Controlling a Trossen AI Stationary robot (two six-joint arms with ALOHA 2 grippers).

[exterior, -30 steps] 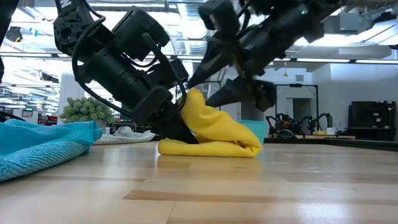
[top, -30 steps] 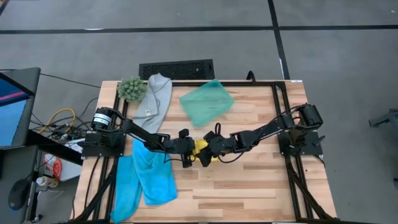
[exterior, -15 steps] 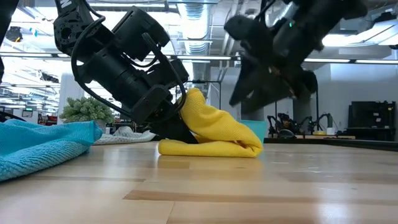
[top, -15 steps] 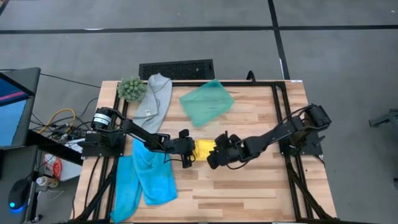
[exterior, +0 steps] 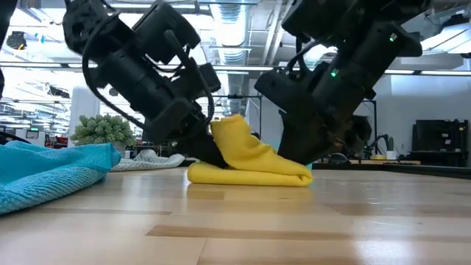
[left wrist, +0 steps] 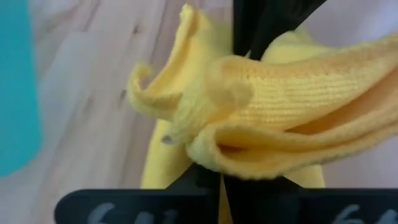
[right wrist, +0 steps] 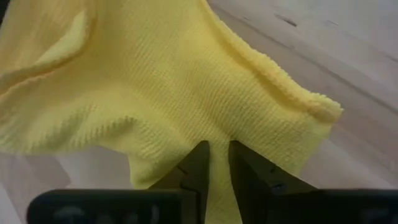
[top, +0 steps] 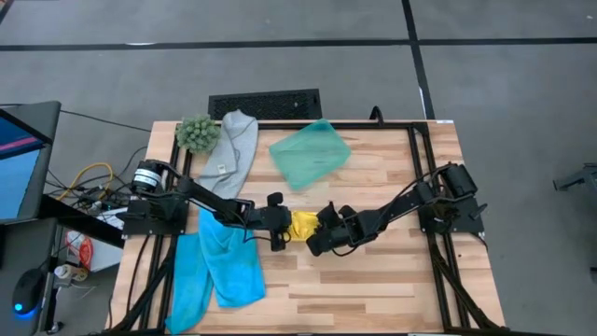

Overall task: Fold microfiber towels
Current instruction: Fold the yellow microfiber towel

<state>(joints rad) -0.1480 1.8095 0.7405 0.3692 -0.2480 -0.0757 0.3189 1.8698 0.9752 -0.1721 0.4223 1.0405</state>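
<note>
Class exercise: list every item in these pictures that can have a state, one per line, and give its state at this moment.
Yellow towel: bunched mid-table, pinched from both sides.
Left end effector: shut on the yellow towel.
Right end effector: shut on the yellow towel.
Two blue towels: lying loose, unfolded.
Grey towel: lying limp, unfolded.
Teal tray: flat on the table, nothing visible in it.
</note>
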